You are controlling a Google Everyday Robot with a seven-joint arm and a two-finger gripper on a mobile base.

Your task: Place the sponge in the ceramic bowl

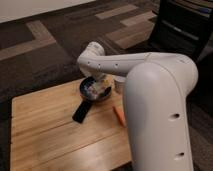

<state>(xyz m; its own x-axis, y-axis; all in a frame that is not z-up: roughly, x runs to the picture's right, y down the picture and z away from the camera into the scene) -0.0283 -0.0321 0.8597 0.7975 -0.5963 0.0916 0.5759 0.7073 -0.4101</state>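
Camera view: end effector [103, 81] hangs over the ceramic bowl [84, 90], grip state indeterminable. Hazard: contact could shove bowl across tabletop [45, 127].

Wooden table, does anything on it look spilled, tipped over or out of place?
Nothing stands out. The bowl sits upright on the table with the gripper right over it. A flat black item lies beside the bowl and an orange item lies near the arm. No spill or damage shows.
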